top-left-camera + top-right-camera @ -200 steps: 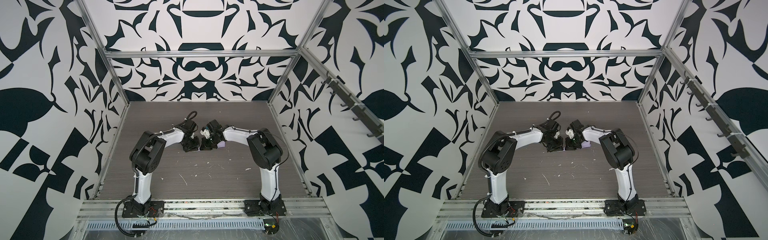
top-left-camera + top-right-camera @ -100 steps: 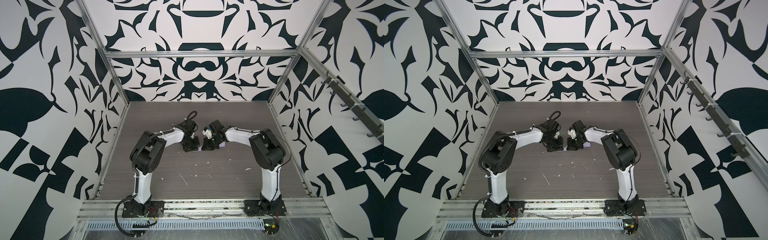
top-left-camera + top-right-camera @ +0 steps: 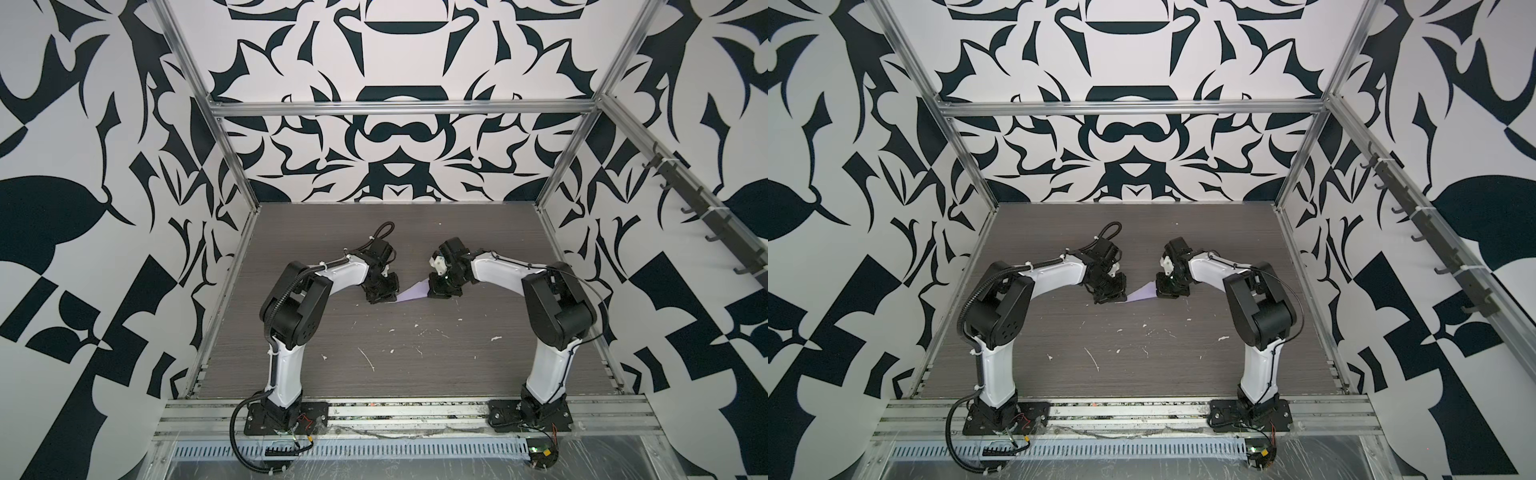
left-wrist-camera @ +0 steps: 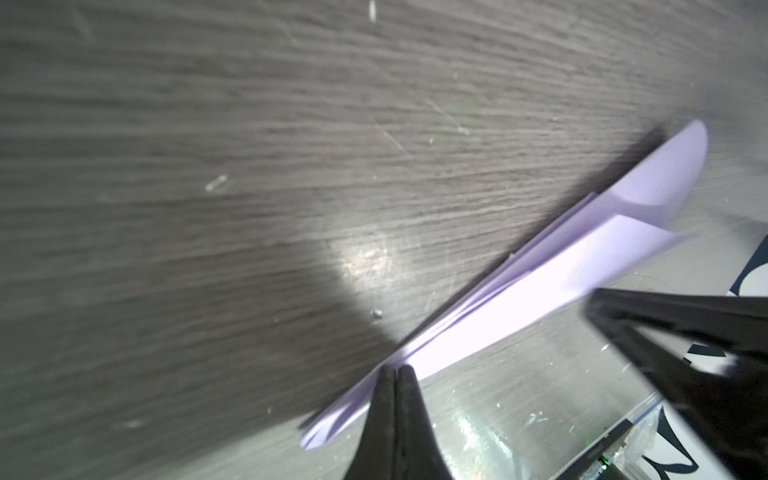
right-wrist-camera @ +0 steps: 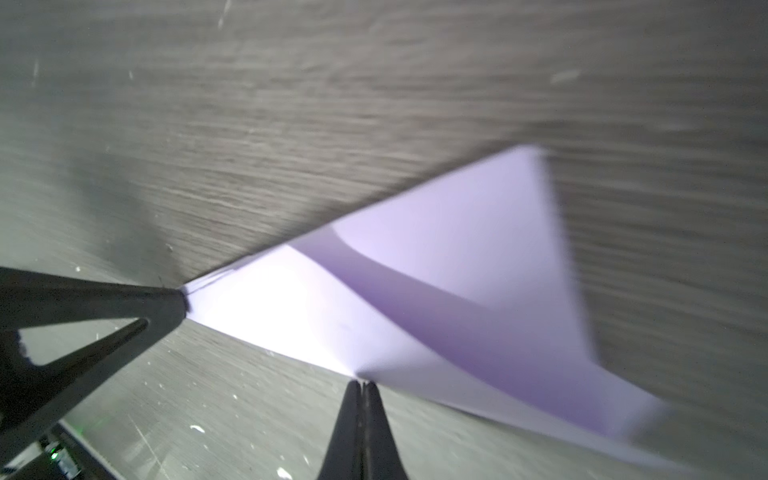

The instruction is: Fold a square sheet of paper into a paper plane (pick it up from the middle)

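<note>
Paper plane (image 3: 411, 292) on far half of table (image 3: 415, 353), approx. mid-width, spanning gap between both arms. Nose toward L gripper (image 3: 380, 294), wider tail toward R gripper (image 3: 441, 289). Lilac, several layers, creases running lengthwise.

L gripper (image 4: 395, 372): pinched closed on nose end. R gripper (image 5: 361, 384): pinched closed on lower edge near tail, one wing flap lifted above a shadowed fold. Belly touching table or hanging just clear: hard to say, wrist views blurred.

Step in hand, by judgement: late stage, setting wings or last crease.
- Use nose pinch as firm anchor.
- Move R side slowly, along crease line, no twist.
- Avoid pulling grippers apart; thin paper likely to tear or slip out at nose.
- Align layers first, then press vs. table for a sharp crease.

Around: white flecks (image 3: 368, 359) scattered over near half of table, well apart from plane, no hindrance. B/w patterned walls, alu frame, hook rail (image 3: 685, 199) on right wall, all well clear. Main obstruction: the grippers themselves, near each other, little room to reorient w/o a bump.
</note>
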Tool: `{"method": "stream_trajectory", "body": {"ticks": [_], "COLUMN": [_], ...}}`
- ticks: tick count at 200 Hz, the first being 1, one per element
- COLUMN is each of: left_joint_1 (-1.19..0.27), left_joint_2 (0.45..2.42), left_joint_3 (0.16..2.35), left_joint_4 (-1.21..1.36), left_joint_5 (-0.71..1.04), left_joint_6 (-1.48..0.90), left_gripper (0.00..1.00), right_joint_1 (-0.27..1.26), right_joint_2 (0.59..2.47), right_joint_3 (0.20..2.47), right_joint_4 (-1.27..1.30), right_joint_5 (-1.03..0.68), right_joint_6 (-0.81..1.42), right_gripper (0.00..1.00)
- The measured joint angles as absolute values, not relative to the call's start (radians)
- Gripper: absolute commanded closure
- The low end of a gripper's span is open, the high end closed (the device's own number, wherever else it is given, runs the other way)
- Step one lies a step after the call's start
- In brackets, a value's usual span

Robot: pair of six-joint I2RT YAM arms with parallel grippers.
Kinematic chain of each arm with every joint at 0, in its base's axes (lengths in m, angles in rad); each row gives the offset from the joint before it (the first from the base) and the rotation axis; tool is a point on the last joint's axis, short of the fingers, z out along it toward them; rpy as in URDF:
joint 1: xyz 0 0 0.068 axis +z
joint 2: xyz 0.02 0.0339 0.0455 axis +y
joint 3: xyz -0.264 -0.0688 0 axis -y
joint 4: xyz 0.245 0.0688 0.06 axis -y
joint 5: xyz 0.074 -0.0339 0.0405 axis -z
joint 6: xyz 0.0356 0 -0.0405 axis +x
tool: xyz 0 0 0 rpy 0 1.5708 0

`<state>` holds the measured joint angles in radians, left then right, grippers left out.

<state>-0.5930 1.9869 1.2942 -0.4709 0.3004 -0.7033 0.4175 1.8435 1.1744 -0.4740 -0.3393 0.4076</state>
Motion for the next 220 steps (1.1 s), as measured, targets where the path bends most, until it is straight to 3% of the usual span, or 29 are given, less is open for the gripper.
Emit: {"method": "stream_trajectory", "body": {"ticks": [18, 38, 52, 71, 108, 133, 181, 220], "left_joint_1": [-0.593, -0.588, -0.579, -0.551, -0.469, -0.425, -0.377, -0.351], "left_joint_2": [1.986, 1.962, 1.919, 1.855, 1.757, 1.705, 1.514, 1.362], "left_joint_3": [1.313, 1.341, 1.341, 1.332, 1.238, 1.162, 1.049, 1.014], "left_joint_4": [-0.482, -0.468, -0.439, -0.384, -0.289, -0.288, -0.317, -0.378], "left_joint_5": [0.307, 0.322, 0.338, 0.355, 0.332, 0.265, 0.112, -0.002], "left_joint_6": [-0.697, -0.686, -0.673, -0.654, -0.589, -0.542, -0.523, -0.523], "left_gripper": [0.82, 0.66, 0.52, 0.40, 0.21, 0.00, 0.00, 0.00], "right_joint_1": [0.407, 0.410, 0.410, 0.410, 0.455, 0.572, 0.759, 0.810], "right_joint_2": [1.764, 1.655, 1.581, 1.511, 1.499, 1.553, 1.748, 1.887], "right_joint_3": [1.156, 1.113, 1.067, 1.020, 1.012, 1.072, 1.297, 1.448], "right_joint_4": [-0.471, -0.448, -0.421, -0.406, -0.404, -0.458, -0.554, -0.659], "right_joint_5": [-0.296, -0.245, -0.212, -0.181, -0.115, -0.017, 0.189, 0.329], "right_joint_6": [0.413, 0.435, 0.465, 0.496, 0.574, 0.630, 0.786, 0.913], "right_gripper": [0.93, 0.75, 0.68, 0.62, 0.33, 0.27, 0.25, 0.23]}}
